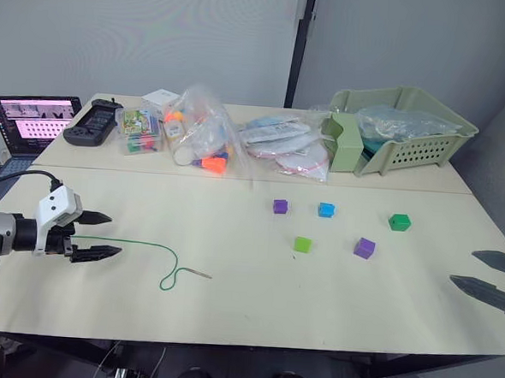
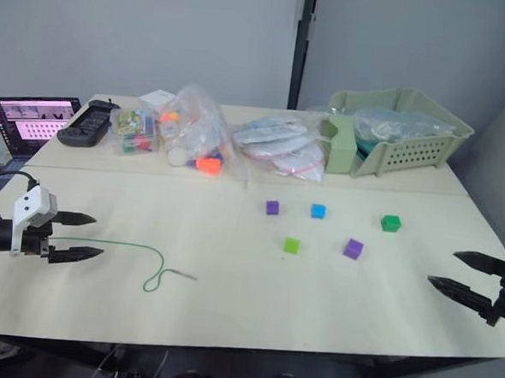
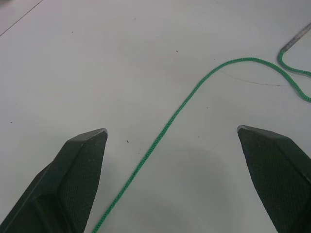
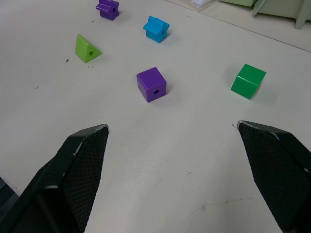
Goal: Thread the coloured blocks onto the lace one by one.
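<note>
Left claw [image 1: 104,236] at the frame's left edge — fingers spread wide, gripping nothing. The green lace [image 1: 142,244] runs between them across the tabletop [image 1: 228,307], curling to its pale tip [image 1: 201,274] left of centre.

Right claw [image 2: 462,275] at the right edge, likewise wide and empty. The blocks lie apart at centre right: purple star [image 4: 108,8], blue house [image 4: 156,28], lime wedge [image 4: 87,49], purple cube [image 4: 151,84], dark green cube [image 4: 248,81] — the purple cube nearest.

Upper right, a pale green basket [image 1: 427,144] holds clear plastic bags [image 1: 402,121].
</note>
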Robot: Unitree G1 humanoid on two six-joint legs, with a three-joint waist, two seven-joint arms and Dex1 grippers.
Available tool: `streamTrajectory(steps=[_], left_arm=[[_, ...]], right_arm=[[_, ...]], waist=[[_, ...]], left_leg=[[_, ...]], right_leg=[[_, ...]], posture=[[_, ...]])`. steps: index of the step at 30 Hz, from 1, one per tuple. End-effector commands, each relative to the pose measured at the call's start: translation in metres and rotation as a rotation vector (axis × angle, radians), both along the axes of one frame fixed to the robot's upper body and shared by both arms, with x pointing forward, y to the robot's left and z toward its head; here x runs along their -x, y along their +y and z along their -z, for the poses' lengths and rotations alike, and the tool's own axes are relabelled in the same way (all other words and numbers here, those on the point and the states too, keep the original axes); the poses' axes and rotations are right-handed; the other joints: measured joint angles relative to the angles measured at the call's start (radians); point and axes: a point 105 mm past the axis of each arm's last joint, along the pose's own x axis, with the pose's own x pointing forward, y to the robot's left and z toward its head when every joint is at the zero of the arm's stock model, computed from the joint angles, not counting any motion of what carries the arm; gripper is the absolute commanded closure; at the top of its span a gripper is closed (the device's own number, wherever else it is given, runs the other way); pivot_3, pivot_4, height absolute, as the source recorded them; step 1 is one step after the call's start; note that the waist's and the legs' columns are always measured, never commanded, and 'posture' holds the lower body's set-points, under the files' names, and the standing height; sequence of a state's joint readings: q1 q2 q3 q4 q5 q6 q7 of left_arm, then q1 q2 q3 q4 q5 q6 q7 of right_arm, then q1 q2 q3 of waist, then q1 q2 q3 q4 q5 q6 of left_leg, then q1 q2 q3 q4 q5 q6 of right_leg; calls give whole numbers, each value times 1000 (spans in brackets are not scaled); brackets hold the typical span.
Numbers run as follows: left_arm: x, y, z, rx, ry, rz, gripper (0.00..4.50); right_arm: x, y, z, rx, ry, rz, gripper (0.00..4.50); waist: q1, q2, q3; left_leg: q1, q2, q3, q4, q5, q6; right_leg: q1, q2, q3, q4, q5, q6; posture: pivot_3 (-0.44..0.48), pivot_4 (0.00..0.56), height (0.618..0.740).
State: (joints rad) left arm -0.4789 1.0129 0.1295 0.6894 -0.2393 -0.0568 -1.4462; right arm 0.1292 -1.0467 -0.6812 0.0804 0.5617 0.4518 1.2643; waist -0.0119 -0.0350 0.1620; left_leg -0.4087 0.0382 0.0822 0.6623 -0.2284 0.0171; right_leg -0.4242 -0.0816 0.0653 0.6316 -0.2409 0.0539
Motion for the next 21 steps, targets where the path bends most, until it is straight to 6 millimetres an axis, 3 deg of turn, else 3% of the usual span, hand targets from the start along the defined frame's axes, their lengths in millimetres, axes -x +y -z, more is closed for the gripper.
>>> streamTrajectory(steps=[1,4,7,11,14,18,21], left_arm=[[-4,-10,-3,-17,24,62,0],[-13,-54,-9,49,22,196,0],[-14,-80,-15,81,12,280,0],[-10,-113,-11,35,25,398,0],[-15,-140,3,-50,-11,480,0],[-16,-157,13,-82,-9,538,0],[-11,-158,30,-189,-12,638,0]], right_arm=[[-5,5,-9,18,-39,-29,30],[-11,35,-13,-39,-14,-129,30],[-11,60,-14,-73,22,-204,30],[-5,104,-11,-62,66,-333,30],[2,147,-7,-20,77,-445,30],[3,173,-4,44,29,-484,30],[4,188,-4,59,-4,-512,30]], waist=[[0,0,0],[7,0,0],[7,0,0],[4,0,0],[4,0,0],[4,-1,0],[7,-1,0]], left_leg=[[0,0,0,0,0,0],[1,0,0,2,0,0],[-1,1,-1,6,0,0],[-5,5,-5,9,-2,3],[-5,4,-5,10,-2,3],[-7,4,-7,15,-3,3],[-8,4,-7,16,-3,4]], right_leg=[[0,0,0,0,0,0],[2,0,0,0,0,0],[1,1,0,2,0,0],[0,6,0,1,0,0],[1,6,0,2,0,0],[1,6,-1,3,0,0],[1,6,-1,3,0,0]], posture=[[0,150,733],[0,150,733],[0,150,733],[0,150,733],[0,150,733],[0,150,733],[0,150,733]])
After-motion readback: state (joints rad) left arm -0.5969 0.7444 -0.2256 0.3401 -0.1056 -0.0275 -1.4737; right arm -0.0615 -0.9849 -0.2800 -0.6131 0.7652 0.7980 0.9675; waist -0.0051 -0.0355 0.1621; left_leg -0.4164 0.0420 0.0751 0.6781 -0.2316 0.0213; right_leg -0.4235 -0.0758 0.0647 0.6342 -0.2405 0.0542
